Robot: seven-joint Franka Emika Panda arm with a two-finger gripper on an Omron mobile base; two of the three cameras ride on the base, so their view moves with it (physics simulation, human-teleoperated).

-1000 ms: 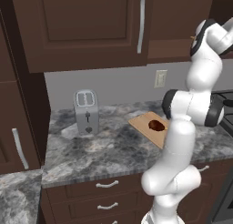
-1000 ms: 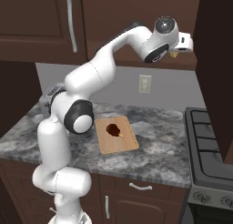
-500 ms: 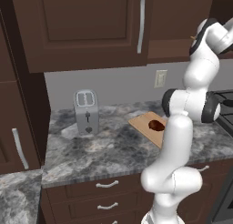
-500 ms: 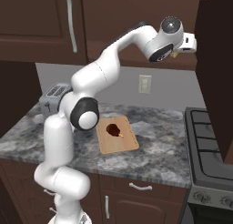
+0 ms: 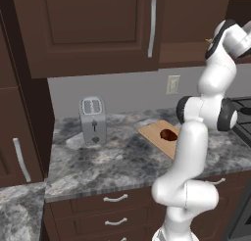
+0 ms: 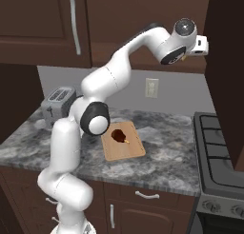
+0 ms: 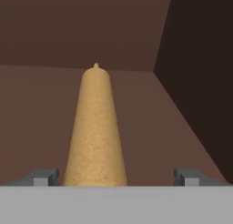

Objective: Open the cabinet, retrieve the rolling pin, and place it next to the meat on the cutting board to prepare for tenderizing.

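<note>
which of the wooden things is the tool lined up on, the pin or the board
The rolling pin: it lies lengthwise between the two open fingertips of the tool on the brown cabinet shelf. The cutting board lies flat on the countertop, with the meat on it.
</note>
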